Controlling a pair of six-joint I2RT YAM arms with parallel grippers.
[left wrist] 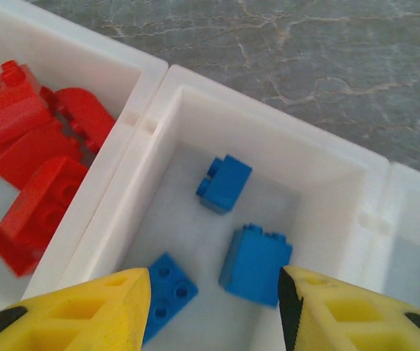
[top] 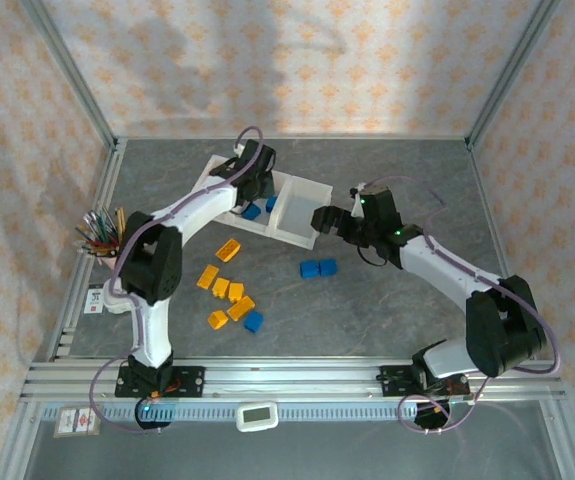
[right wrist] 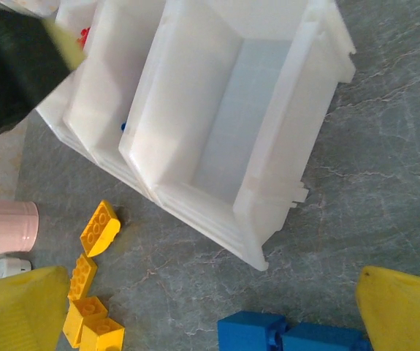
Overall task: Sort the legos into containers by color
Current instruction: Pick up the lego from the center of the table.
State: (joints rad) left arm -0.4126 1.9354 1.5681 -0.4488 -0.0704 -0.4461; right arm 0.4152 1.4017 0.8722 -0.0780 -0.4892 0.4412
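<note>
The three-bin white tray lies at the back centre of the table. My left gripper hangs open over its middle bin, where three blue legos lie; nothing is between the fingers. The neighbouring bin holds several red legos. My right gripper is open and empty above the table by the tray's empty end bin. Two blue legos lie together on the table just below it, also seen from above. Several yellow legos and one more blue lego lie loose at front left.
A pink cup of pencils stands at the table's left edge, its pink side also in the right wrist view. Metal frame posts and patterned walls enclose the table. Both arm bases sit on the near rail.
</note>
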